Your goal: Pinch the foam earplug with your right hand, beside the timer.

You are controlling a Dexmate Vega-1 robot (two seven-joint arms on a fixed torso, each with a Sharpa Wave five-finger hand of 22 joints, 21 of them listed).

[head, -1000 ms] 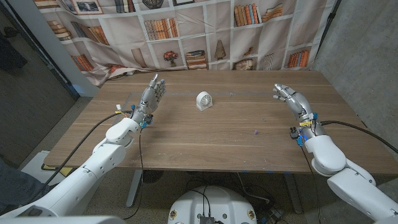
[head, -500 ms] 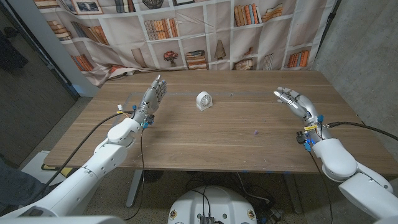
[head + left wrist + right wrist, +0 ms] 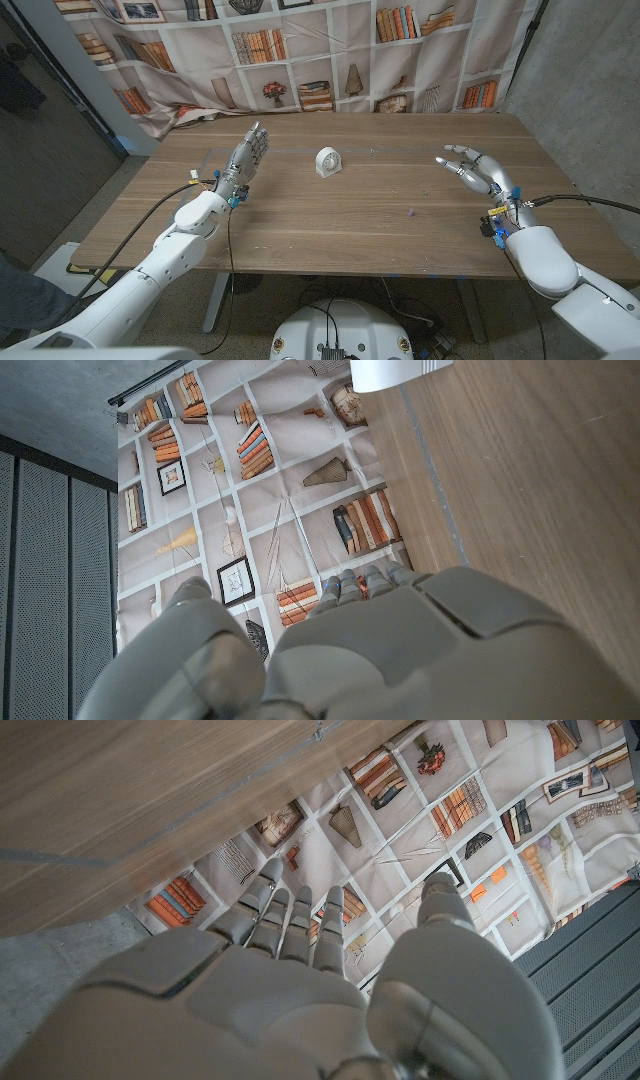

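Observation:
A tiny purple foam earplug [image 3: 411,212] lies on the wooden table [image 3: 340,240], in front of and to the right of the small white round timer [image 3: 327,161]. My right hand [image 3: 474,169] hovers over the table's right side with its fingers spread, holding nothing, slightly to the right of the earplug. My left hand [image 3: 245,156] is held level at the table's left, fingers straight and close together, empty, left of the timer. The left wrist view looks past my left hand [image 3: 370,650] to the timer's edge [image 3: 390,372]. The right wrist view has my right hand [image 3: 300,990] with fingers stretched out.
A cloth backdrop [image 3: 300,50] printed with bookshelves hangs behind the table's far edge. A concrete wall [image 3: 590,90] stands to the right. Cables run along both forearms.
My right hand has shifted slightly to the right at the wrist and tilted, fingers still spread. The left hand has stayed put, and the earplug and timer have not moved.

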